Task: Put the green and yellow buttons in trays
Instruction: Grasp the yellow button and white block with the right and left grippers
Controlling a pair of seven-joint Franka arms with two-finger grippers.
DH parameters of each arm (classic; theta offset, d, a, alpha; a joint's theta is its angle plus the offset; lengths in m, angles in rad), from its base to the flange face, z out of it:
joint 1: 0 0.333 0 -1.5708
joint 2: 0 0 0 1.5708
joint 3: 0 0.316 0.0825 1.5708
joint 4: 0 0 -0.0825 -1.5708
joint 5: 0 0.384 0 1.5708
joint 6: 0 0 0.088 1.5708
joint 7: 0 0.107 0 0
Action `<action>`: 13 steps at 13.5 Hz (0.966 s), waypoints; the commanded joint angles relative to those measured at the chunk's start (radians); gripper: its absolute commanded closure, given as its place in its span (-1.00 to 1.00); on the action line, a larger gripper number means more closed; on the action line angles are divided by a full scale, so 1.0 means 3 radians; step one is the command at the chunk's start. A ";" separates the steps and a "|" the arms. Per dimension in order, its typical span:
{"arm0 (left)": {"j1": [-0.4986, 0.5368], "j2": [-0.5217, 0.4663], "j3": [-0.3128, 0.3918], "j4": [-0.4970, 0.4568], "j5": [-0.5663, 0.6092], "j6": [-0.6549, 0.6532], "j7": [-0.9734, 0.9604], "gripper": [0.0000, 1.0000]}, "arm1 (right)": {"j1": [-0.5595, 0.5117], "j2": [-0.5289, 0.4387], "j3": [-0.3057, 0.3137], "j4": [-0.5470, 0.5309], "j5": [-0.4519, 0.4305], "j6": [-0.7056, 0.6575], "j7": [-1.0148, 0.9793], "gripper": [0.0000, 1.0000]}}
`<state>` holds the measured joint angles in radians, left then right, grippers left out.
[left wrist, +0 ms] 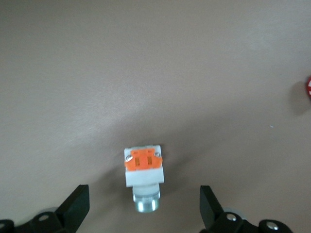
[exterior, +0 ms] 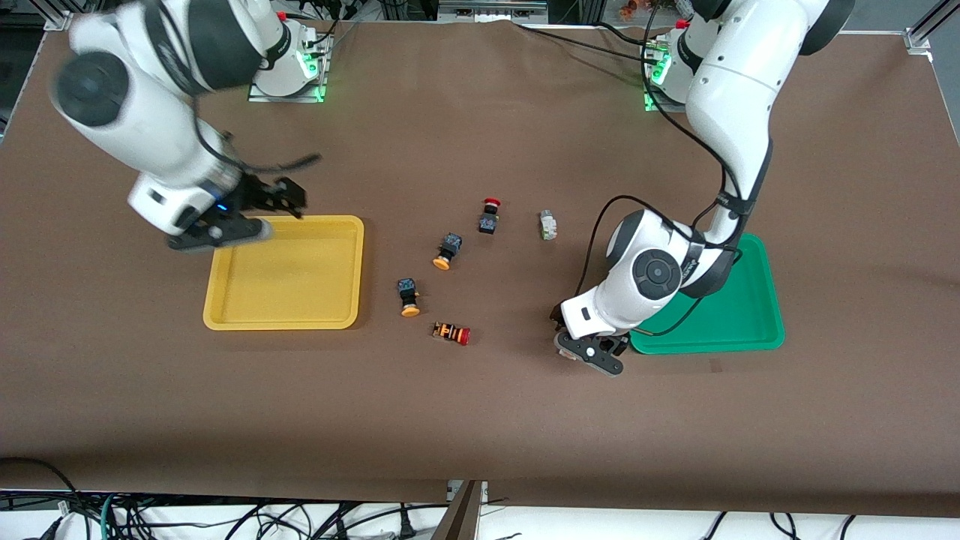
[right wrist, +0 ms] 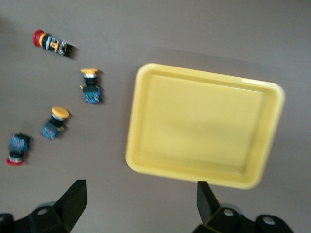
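Note:
My left gripper (exterior: pixel 592 356) is low over the table beside the green tray (exterior: pixel 750 337), at its corner nearest the front camera. It is open (left wrist: pixel 144 208) around a whitish-grey button with an orange patch (left wrist: pixel 143 170), which lies on the table between the fingers, untouched. A second whitish-grey button (exterior: pixel 548 224) lies mid-table. Two yellow-capped buttons (exterior: pixel 446 251) (exterior: pixel 409 298) lie between the trays and show in the right wrist view (right wrist: pixel 91 85) (right wrist: pixel 56 121). My right gripper (exterior: pixel 277 199) is open and empty (right wrist: pixel 141 204) in the air at the edge of the empty yellow tray (exterior: pixel 225 307) (right wrist: pixel 206 77).
A black button with a red cap (exterior: pixel 489 215) (right wrist: pixel 17 148) and an orange-striped button with a red cap (exterior: pixel 451 333) (right wrist: pixel 52 43) lie among the others. The striped one's red cap shows at the edge of the left wrist view (left wrist: pixel 308 87).

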<state>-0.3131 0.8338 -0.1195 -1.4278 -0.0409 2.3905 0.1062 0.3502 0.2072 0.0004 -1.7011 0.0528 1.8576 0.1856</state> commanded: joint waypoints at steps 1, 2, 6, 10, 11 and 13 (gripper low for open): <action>-0.0045 0.0201 0.0010 0.0111 -0.0078 0.0095 0.0116 -0.78 | 0.0233 0.0509 -0.0012 0.0092 0.0059 0.0479 0.0402 -1.00; -0.0045 0.0212 0.0010 0.0111 -0.0068 0.0095 0.0121 0.01 | 0.0294 0.0683 -0.0012 0.0097 0.0064 0.0704 0.0556 -1.00; -0.0035 0.0212 0.0015 0.0132 -0.0017 0.0080 0.0341 1.00 | 0.0468 0.1287 -0.0012 0.0117 0.0294 0.1557 0.0624 -1.00; 0.0178 -0.0395 0.0045 0.0075 -0.0017 -0.0984 0.0321 0.99 | 0.0678 0.1666 -0.0012 0.0138 0.0264 0.2137 0.0890 -0.99; 0.0301 -0.0518 0.0050 0.0076 -0.0007 -0.1368 0.0392 1.00 | 0.0684 0.1732 -0.0017 0.0138 0.0248 0.2259 0.0890 -0.97; 0.0638 -0.0591 0.0051 0.0065 0.0029 -0.1861 0.0754 0.98 | 0.0679 0.1876 -0.0012 0.0138 0.0253 0.2403 0.0844 -0.75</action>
<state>-0.2164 0.7004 -0.0938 -1.3693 -0.0388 1.9309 0.2354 0.5542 0.7294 0.0023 -1.6844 0.1256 2.5496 0.4403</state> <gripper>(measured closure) 0.590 0.026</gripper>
